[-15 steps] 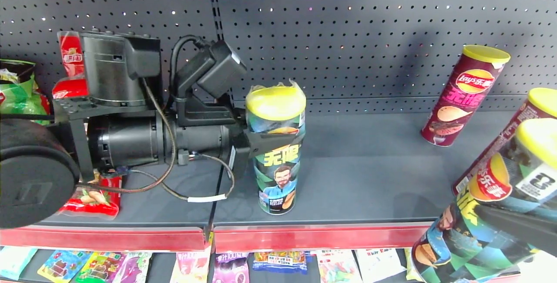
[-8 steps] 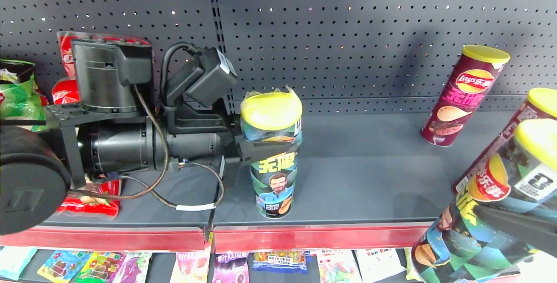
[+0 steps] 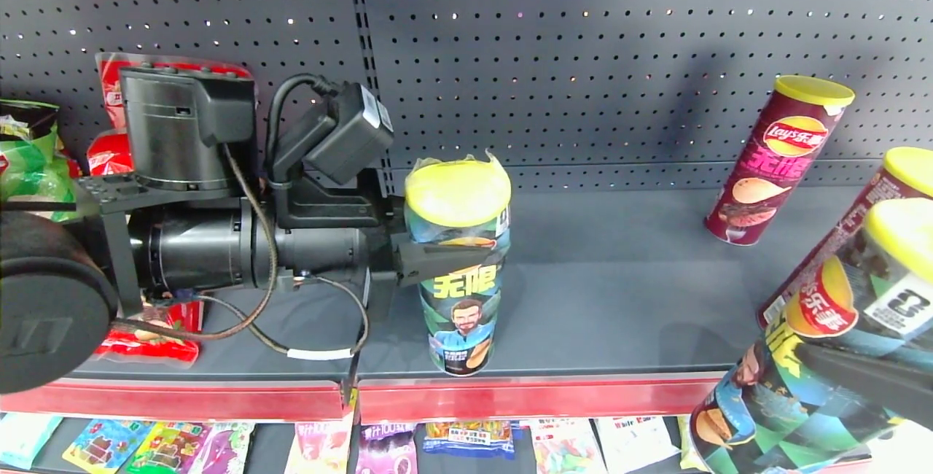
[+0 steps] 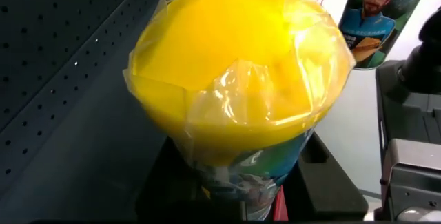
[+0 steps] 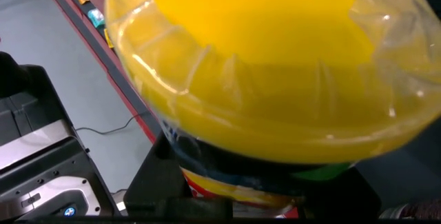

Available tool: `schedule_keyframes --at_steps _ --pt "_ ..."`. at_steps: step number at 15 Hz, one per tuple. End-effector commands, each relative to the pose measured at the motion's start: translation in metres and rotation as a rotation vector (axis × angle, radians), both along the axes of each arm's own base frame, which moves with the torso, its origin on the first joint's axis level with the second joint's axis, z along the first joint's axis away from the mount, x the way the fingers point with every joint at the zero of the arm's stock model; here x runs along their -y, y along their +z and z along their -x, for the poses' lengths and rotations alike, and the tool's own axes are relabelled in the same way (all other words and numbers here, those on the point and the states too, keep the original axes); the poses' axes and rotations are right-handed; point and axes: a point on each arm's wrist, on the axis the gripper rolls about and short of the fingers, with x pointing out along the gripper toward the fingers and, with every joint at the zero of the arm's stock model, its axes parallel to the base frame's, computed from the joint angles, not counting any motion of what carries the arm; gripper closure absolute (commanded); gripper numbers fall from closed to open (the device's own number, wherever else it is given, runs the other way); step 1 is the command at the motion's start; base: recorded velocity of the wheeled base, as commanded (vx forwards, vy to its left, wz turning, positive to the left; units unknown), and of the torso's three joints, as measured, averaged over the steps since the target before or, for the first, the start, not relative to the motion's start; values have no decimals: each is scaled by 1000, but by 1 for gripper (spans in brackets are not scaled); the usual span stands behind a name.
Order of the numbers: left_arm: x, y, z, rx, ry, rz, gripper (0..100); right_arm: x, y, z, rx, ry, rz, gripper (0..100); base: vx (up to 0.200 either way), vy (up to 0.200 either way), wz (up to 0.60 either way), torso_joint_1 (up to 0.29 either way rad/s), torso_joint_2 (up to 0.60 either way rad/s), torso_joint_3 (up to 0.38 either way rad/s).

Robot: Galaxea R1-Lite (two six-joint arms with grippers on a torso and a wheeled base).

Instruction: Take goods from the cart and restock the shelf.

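A green can [image 3: 463, 299] is being clasped upright at the shelf's [image 3: 627, 292] front edge by the left gripper [image 3: 455, 249], a second can [image 3: 765, 416] by the right gripper [image 3: 816, 364].

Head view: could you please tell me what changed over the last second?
The left claw, shut on the green can, drew back leftward, bringing the can toward the shelf front. The maroon can and the right claw, holding a second green can, stayed put.

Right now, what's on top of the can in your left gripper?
A yellow lid under crinkled clear wrap caps the green can, which the left gripper clamps just below. The lid hides whatever is inside.
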Motion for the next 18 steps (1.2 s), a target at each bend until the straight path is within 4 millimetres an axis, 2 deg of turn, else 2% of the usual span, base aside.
schedule_keyframes --at_steps 1,18 --pt "-1 0 0 -2 -9 2 100 0 0 0 2 1 -1 100 0 0 0 0 0 0" --pt "-7 -5 -5 -11 -70 5 100 -1 -1 -1 -3 1 3 100 0 0 0 0 0 0"
